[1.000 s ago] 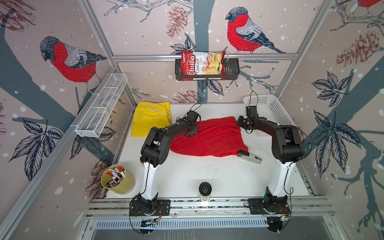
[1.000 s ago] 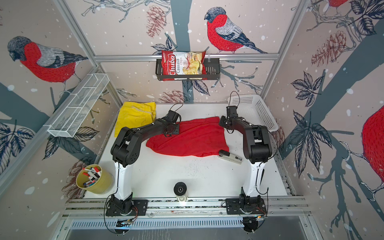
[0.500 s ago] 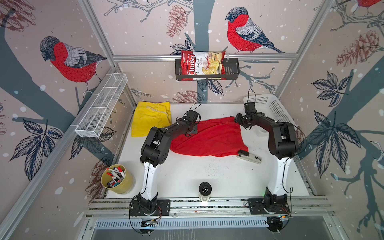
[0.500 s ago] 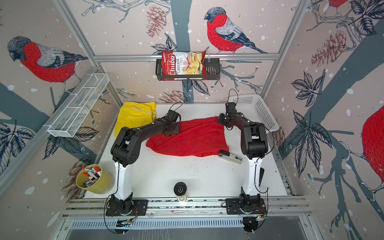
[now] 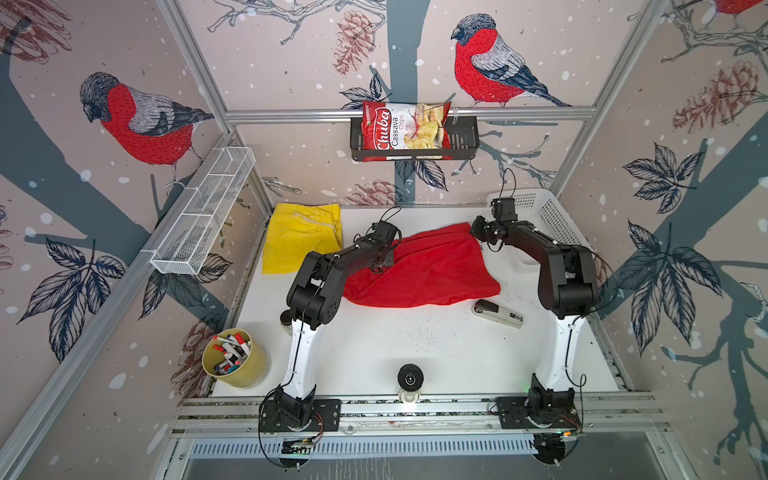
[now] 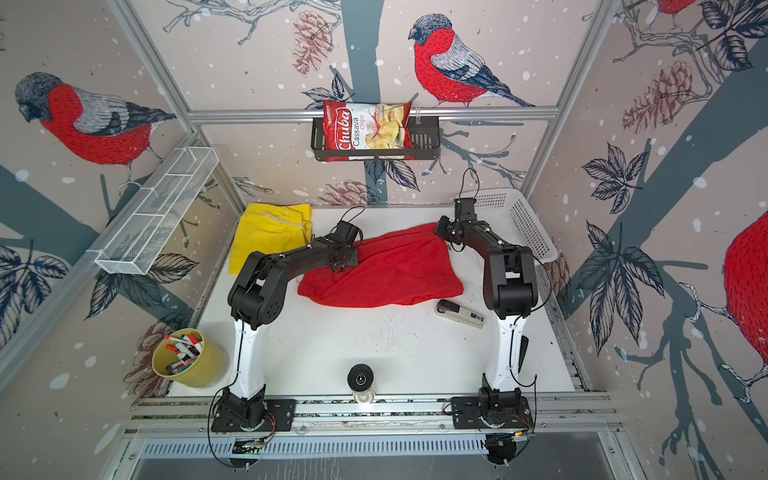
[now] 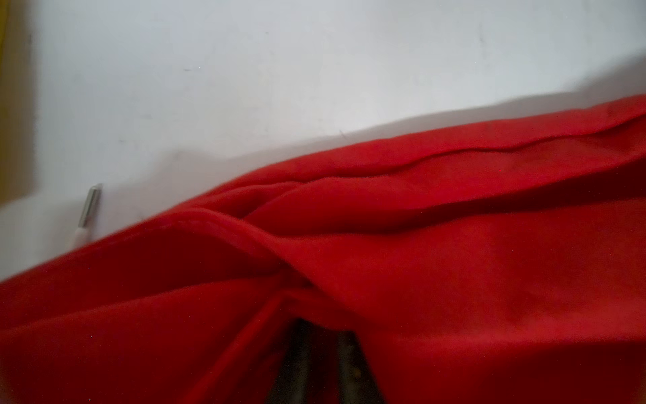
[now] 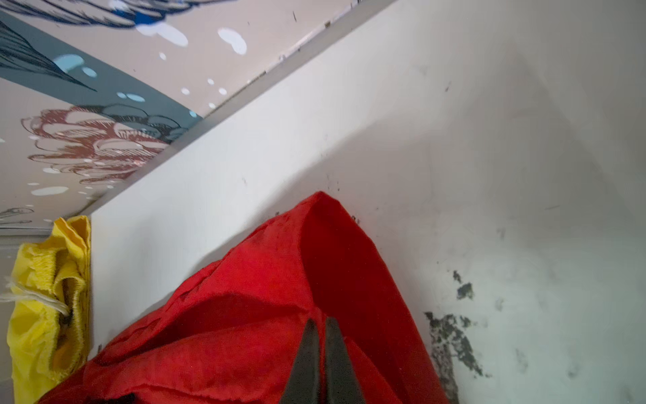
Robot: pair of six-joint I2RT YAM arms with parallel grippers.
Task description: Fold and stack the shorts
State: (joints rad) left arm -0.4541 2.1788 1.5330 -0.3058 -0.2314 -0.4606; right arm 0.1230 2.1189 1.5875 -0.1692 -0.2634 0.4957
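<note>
Red shorts (image 5: pixel 419 270): spread, rumpled, on the table (image 5: pixel 415 345) just beside the basket (image 5: pixel 552 216). Yellow shorts (image 5: pixel 301 237) lie flat beyond them, well apart from the basket.

Risks, as judged:
- Both pinches look shallow, near the cloth edge. A quick lift could pull the fabric out of one gripper and leave the fold skewed.
- Either pinch may hold only the top layer, in which case the layers would separate.
- The stapler (image 5: pixel 496 312) sits near the hem on the basket side. A dragged hem could snag or shove it.
- The drawstring tip (image 7: pixel 89 206) lies loose and may trail out of the fold.

Left gripper (image 5: pixel 383 262): closed on gathered red cloth at the corner far from the basket. Cloth drapes over its fingers in the wrist view.
Right gripper (image 8: pixel 320 349): jaws together, pinching the corner nearest the basket, which is tented upward.
</note>
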